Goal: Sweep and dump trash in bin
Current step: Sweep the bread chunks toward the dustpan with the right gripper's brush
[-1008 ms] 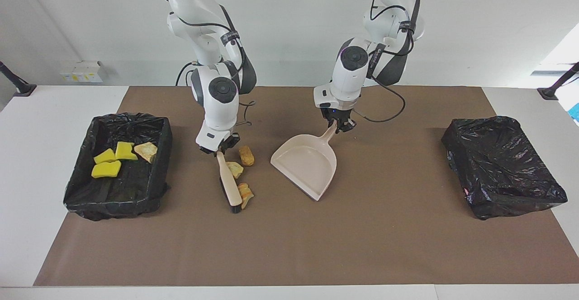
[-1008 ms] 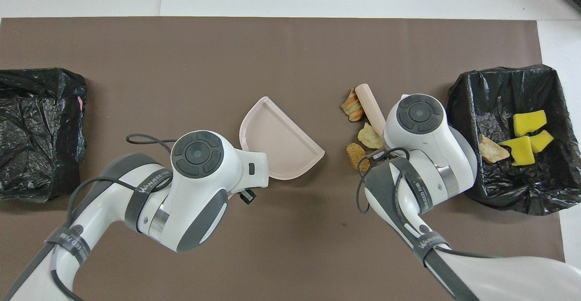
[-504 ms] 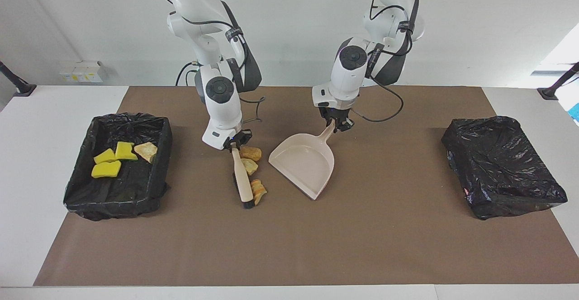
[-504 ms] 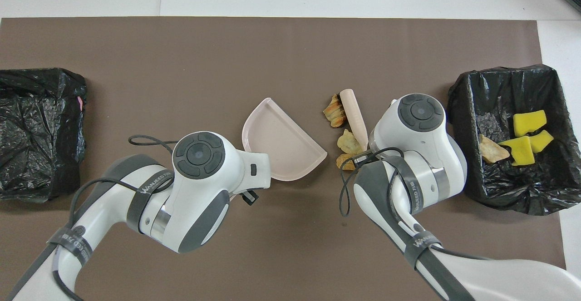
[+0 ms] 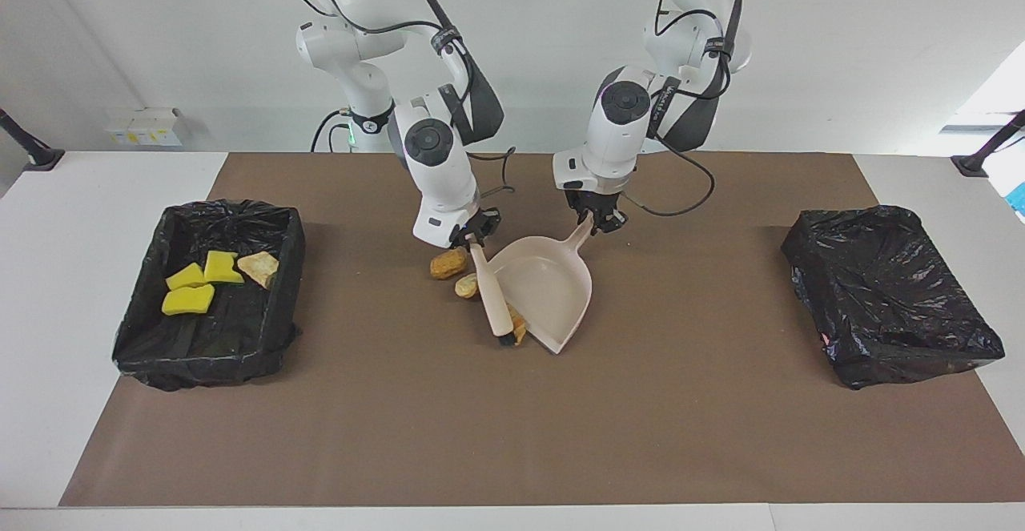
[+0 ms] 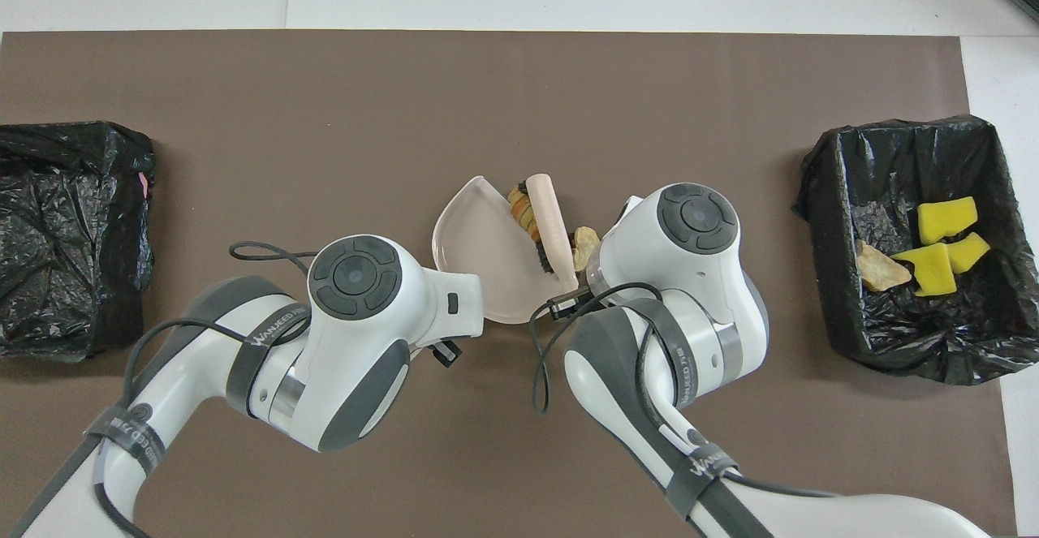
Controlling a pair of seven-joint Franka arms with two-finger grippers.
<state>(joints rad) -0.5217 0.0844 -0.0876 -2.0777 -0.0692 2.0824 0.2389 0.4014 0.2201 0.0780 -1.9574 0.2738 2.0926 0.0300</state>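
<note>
1. brown mat (image 5: pixel 657 403) covers the table.
2. trash: one lump (image 5: pixel 519 331) at the dustpan (image 5: pixel 552 287) mouth, two lumps (image 5: pixel 448 263) beside it, four scraps (image 5: pixel 192 299) in the bin (image 5: pixel 144 339).
3. right gripper (image 5: pixel 474 239) clamps the brush (image 5: pixel 496 307); left gripper (image 5: pixel 596 219) clamps the dustpan handle.

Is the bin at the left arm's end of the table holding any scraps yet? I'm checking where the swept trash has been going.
No, the black-lined bin there shows only crumpled liner, no scraps.

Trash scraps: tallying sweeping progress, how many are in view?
7. Four lie in the bin at the right arm's end: three yellow sponge chunks, one tan lump. Two orange lumps sit beside the brush; another is at the dustpan's mouth. More could be hidden.
</note>
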